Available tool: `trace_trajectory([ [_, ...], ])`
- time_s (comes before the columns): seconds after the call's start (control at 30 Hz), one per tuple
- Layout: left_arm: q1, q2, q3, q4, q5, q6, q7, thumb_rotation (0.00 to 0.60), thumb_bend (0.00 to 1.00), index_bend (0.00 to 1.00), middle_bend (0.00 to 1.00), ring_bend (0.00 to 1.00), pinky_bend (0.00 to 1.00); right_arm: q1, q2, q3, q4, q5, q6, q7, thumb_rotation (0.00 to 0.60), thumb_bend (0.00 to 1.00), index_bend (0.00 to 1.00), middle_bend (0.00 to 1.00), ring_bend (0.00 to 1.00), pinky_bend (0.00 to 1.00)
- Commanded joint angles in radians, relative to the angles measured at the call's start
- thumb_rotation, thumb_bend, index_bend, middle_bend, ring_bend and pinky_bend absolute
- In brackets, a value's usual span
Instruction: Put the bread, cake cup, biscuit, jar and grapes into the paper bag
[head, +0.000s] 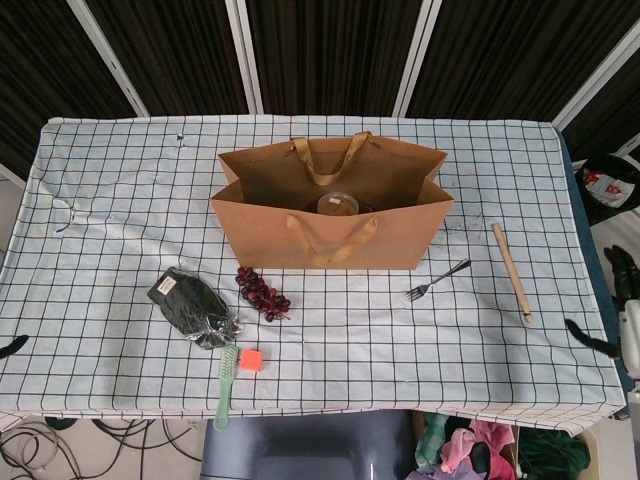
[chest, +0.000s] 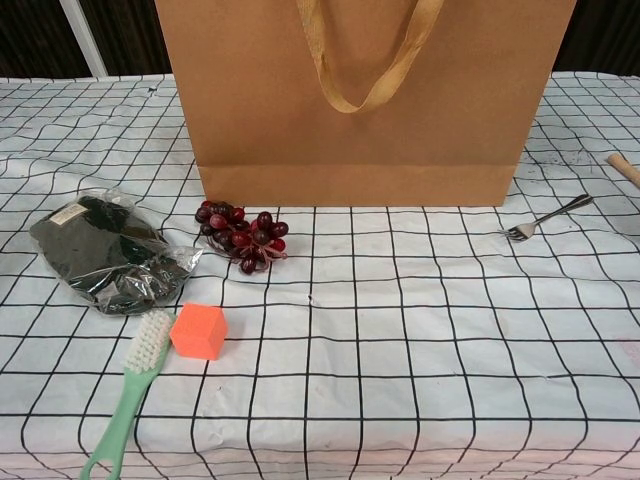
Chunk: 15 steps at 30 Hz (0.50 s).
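Observation:
The brown paper bag (head: 330, 235) (chest: 365, 110) stands open in the middle of the table. A glass jar (head: 338, 204) shows inside it. Dark red grapes (head: 263, 293) (chest: 242, 233) lie on the cloth just in front of the bag's left end. A dark packet in clear wrap (head: 192, 305) (chest: 105, 252) lies left of the grapes. My right hand (head: 622, 312) is at the far right edge, off the table, fingers apart and holding nothing. A dark tip of my left hand (head: 10, 346) peeks in at the left edge; its fingers are hidden.
An orange cube (head: 250, 358) (chest: 198, 331) and a green brush (head: 226, 386) (chest: 128, 392) lie near the front edge. A fork (head: 436, 281) (chest: 546, 217) and a wooden stick (head: 511, 272) (chest: 625, 168) lie right of the bag. The checked cloth (head: 400, 340) covers the table.

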Motion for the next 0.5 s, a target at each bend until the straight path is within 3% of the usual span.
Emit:
trace_trajectory([
  [0.03, -0.058, 0.021, 0.002, -0.076, 0.05, -0.048, 0.093, 0.6, 0.1, 0.04, 0.08, 0.0, 0.05, -0.072, -0.131, -0.06, 0.089, -0.119, 0.092, -0.066, 0.6, 0.13, 0.04, 0.04, 0.14, 0.2],
  [0.27, -0.24, -0.012, -0.026, -0.193, 0.108, -0.258, 0.248, 0.6, 0.08, 0.04, 0.08, 0.0, 0.05, -0.077, -0.22, -0.07, 0.128, -0.168, 0.065, -0.141, 0.6, 0.13, 0.04, 0.04, 0.14, 0.2],
  [0.5, -0.419, -0.146, -0.079, -0.171, 0.066, -0.433, 0.425, 0.6, 0.08, 0.06, 0.15, 0.02, 0.08, -0.087, -0.224, -0.053, 0.133, -0.182, 0.062, -0.135, 0.6, 0.14, 0.04, 0.05, 0.14, 0.2],
])
